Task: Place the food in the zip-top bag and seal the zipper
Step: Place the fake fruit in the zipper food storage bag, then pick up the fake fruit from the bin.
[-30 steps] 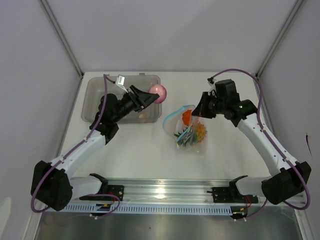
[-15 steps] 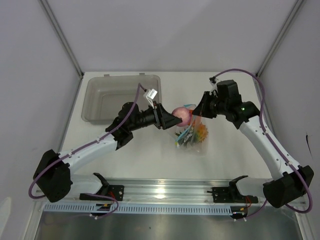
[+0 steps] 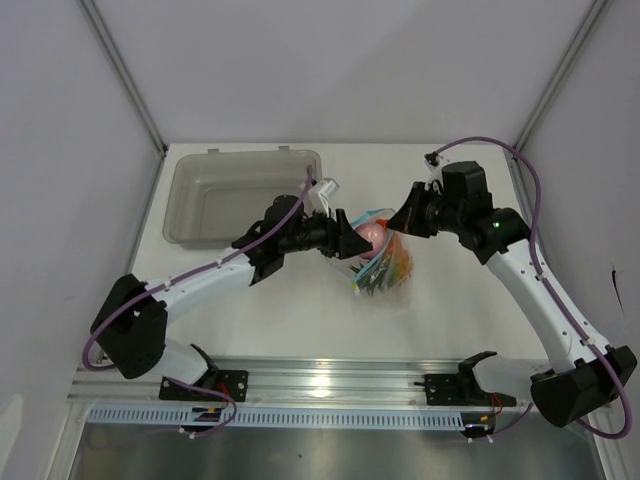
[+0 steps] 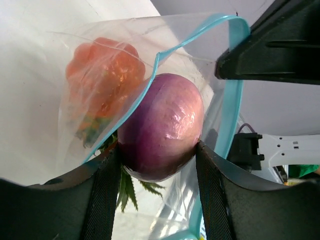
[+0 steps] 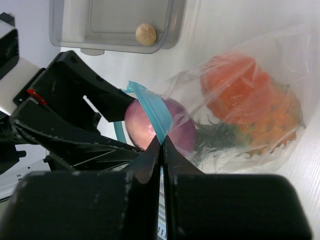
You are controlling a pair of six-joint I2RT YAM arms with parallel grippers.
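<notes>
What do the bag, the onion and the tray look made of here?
The bag looks like thin plastic film: clear, crinkled, glossy. The onion seems hard moulded plastic: smooth, shiny highlight. The tray is probably rigid plastic: grey, translucent.

The onion (image 4: 162, 125) is purple-red with a pale pink sheen and faint lengthwise streaks. The bag (image 5: 290, 57) is clear, its zipper (image 4: 231, 100) a light blue strip. Through the plastic the bell pepper shows bright orange-red and the pineapple (image 5: 275, 122) orange-yellow, with dark green leaves (image 4: 128, 187). The tray (image 3: 190, 205) is grey and see-through; the bulb (image 5: 145, 34) in it is beige. The left gripper (image 4: 157, 150) and right gripper (image 5: 161, 144) are black. The arms (image 3: 540, 290) are white with black joints and have purple cables (image 3: 480, 143). The table (image 3: 300, 310) is white.
</notes>
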